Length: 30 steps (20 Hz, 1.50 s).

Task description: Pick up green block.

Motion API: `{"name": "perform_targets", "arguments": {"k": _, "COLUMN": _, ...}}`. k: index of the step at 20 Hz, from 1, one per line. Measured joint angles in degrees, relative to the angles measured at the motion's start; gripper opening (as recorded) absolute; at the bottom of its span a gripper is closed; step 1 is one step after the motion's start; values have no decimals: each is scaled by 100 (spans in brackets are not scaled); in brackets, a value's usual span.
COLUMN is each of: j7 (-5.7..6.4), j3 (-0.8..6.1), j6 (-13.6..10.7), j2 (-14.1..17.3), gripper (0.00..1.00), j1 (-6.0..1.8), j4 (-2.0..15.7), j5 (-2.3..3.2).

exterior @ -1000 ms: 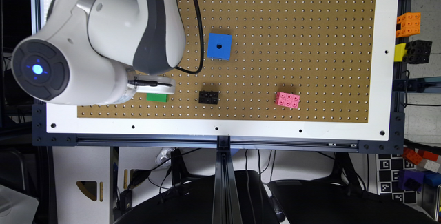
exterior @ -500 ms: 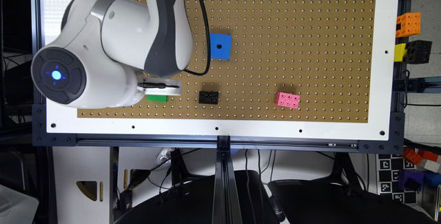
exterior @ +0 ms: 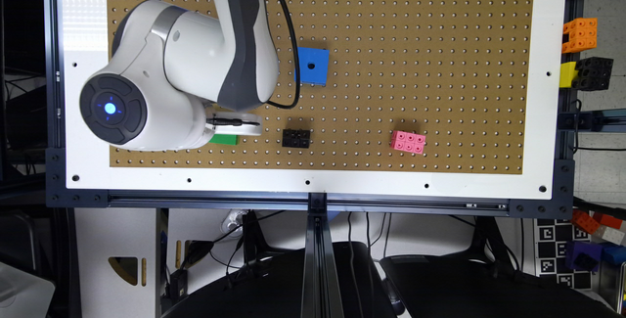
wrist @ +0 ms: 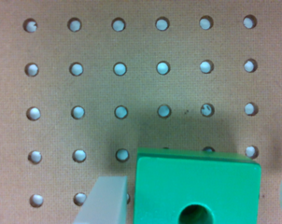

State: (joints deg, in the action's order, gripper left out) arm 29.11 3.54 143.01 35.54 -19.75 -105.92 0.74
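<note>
The green block (wrist: 197, 191) with a round hole in its top lies on the brown pegboard (wrist: 131, 88). My gripper (wrist: 194, 200) is open and straddles it: one pale finger (wrist: 106, 200) stands close beside one side of the block, and the other shows as a sliver past the opposite side. Neither finger visibly touches the block. In the exterior view a strip of the green block (exterior: 223, 139) pokes out from under the white gripper (exterior: 234, 124), near the board's front edge at the exterior view's left.
A blue block with a hole (exterior: 312, 66), a small black studded brick (exterior: 296, 138) and a pink studded brick (exterior: 408, 142) lie on the pegboard (exterior: 440, 39) to the exterior view's right of the gripper. Orange, yellow and black blocks (exterior: 582, 54) hang off the right frame.
The arm's large joint has swung toward the exterior view's right and the gripper shifted slightly the same way over the green block. The block has not moved.
</note>
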Motion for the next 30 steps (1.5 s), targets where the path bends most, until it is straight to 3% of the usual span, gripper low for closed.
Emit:
{"name": "perform_targets", "arguments": {"k": 9, "j7": 3, "j3": 31, "j6": 37, "j2": 308, "gripper": 100, "j1": 48, "j4": 477, "j5": 0}}
{"name": "perform_targets", "arguments": {"k": 16, "j7": 6, "j3": 31, "j6": 92, "j2": 475, "gripper": 100, "j1": 49, "j4": 559, "j5": 8}}
{"name": "perform_targets", "arguments": {"k": 17, "j7": 6, "j3": 30, "j6": 94, "j2": 474, "gripper": 0, "j1": 44, "j4": 559, "j5": 8}}
{"name": "perform_targets", "arguments": {"k": 30, "j7": 6, "j3": 31, "j6": 67, "j2": 470, "gripper": 0, "j1": 43, "j4": 559, "j5": 8}}
